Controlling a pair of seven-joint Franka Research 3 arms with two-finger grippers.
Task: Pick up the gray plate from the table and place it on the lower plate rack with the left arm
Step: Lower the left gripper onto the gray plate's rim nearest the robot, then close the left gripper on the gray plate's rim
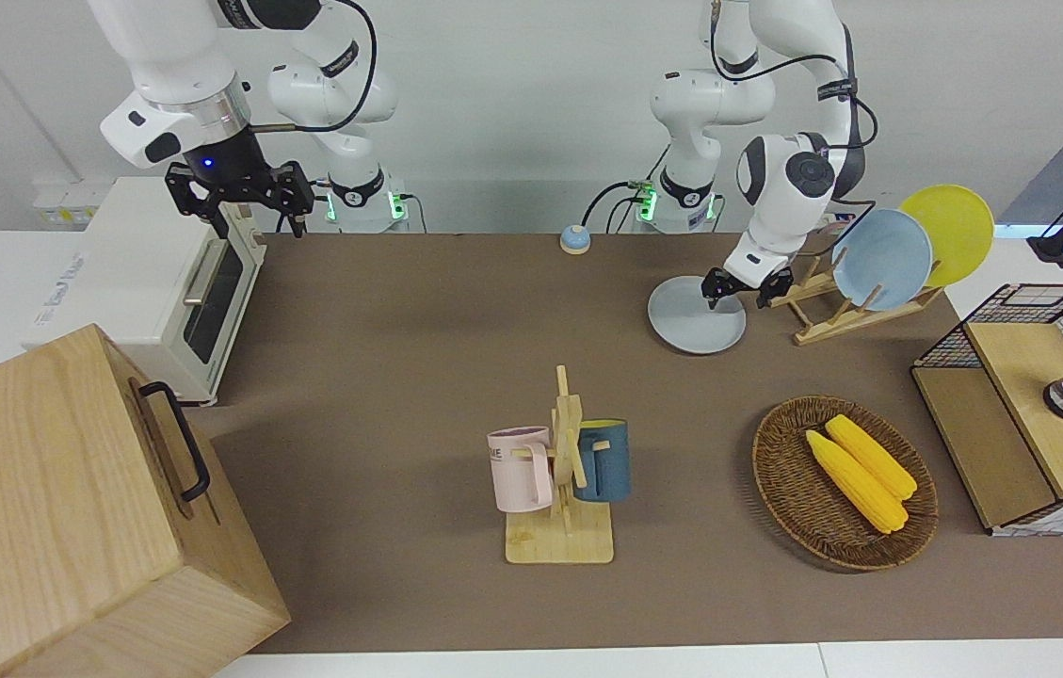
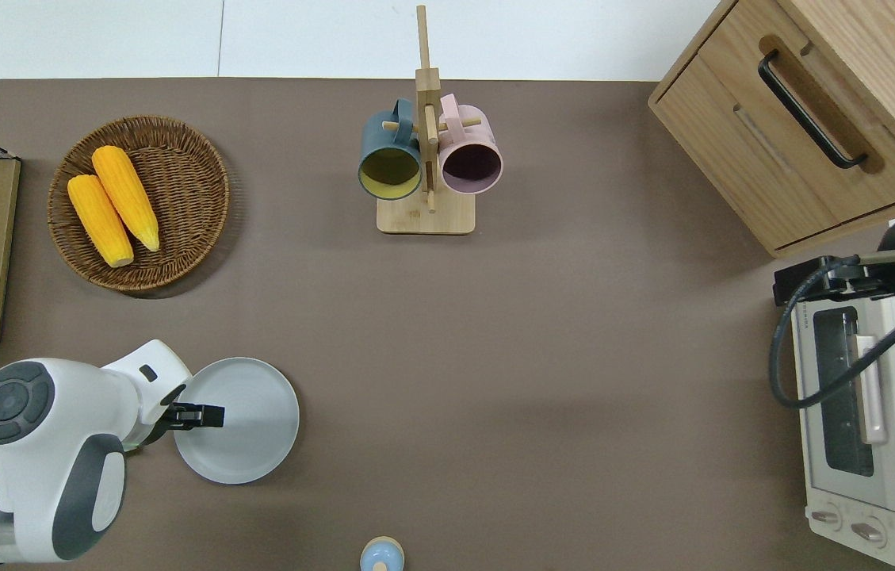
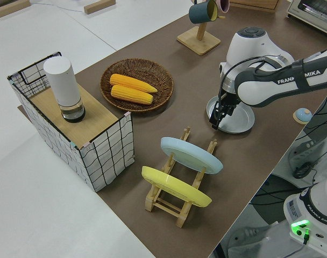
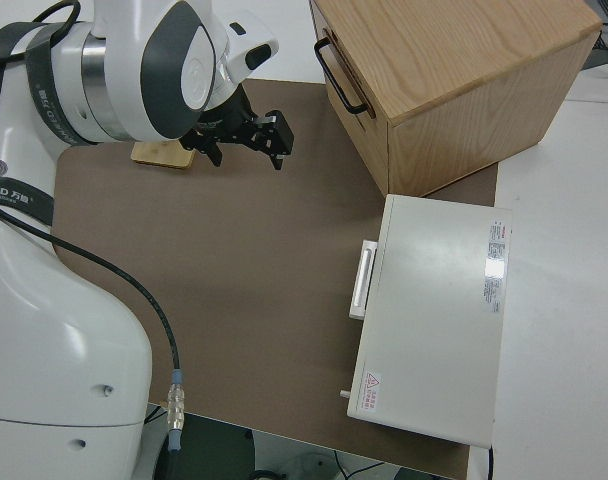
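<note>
Now left gripper [image 1: 738, 288] over gray plate [image 1: 693, 320] rim (plate flat on table [image 1: 418, 358]), can't tell its grip; right arm parked.

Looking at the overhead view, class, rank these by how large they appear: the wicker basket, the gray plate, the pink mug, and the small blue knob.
1. wicker basket
2. gray plate, partly covered by the left gripper
3. pink mug
4. small blue knob

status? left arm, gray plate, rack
Left gripper low at gray plate rim, rack-side edge; right arm parked. Plate flat on table. Lower plate rack holds light blue plate and yellow plate.
</note>
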